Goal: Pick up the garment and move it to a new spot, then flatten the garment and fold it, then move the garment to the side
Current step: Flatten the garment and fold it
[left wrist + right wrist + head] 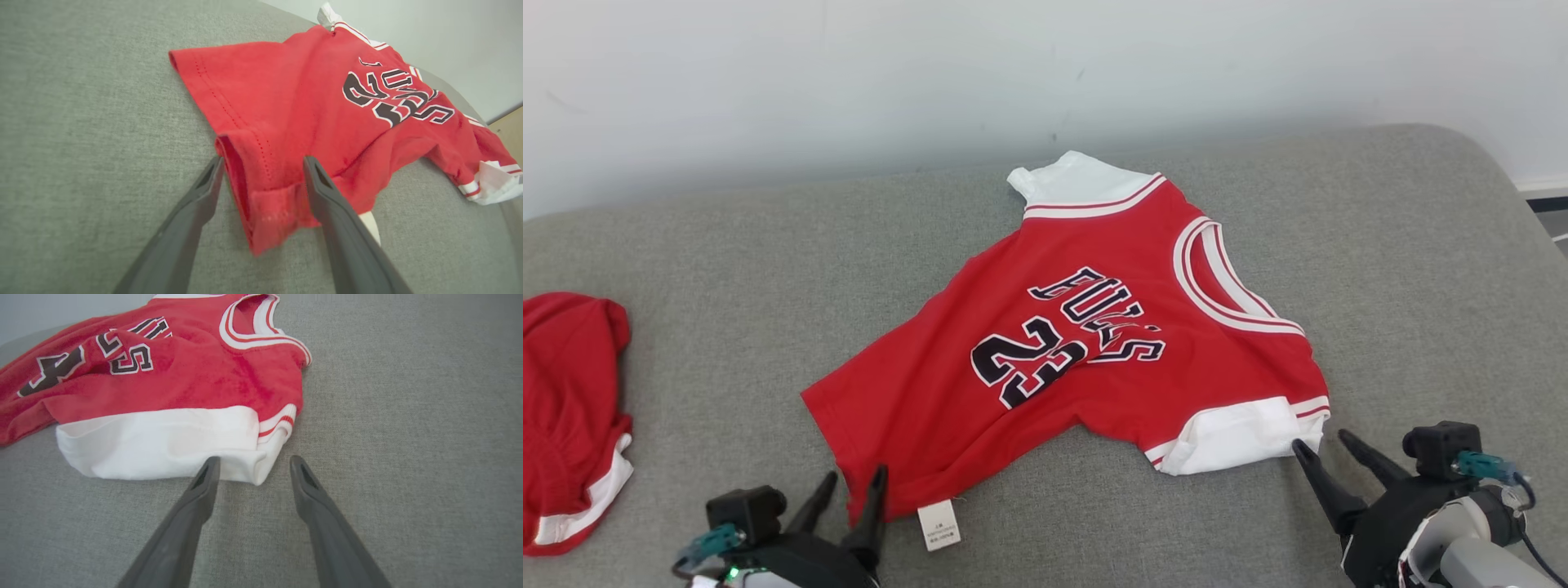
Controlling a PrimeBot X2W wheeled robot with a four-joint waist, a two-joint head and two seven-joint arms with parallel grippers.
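The red jersey (1078,343) lies printed side up near the middle of the grey cushion (727,269), mostly spread out, so the first step, setting it down in a new spot, looks done to me. Flattening seems only partly done: the lower hem corner (265,212) is doubled over and puckered, the cloth wrinkles across the lettering, and the near white sleeve (163,445) is bunched. The left gripper (856,472) stands open with its fingers on either side of that hem corner, gripping nothing. The right gripper (1321,440) is likewise open and empty, with one fingertip just at the sleeve's edge and the other over bare cushion. No fold is made yet, and the move to the side is not yet done either. A second red garment (568,408) lies well apart at the cushion's left edge.
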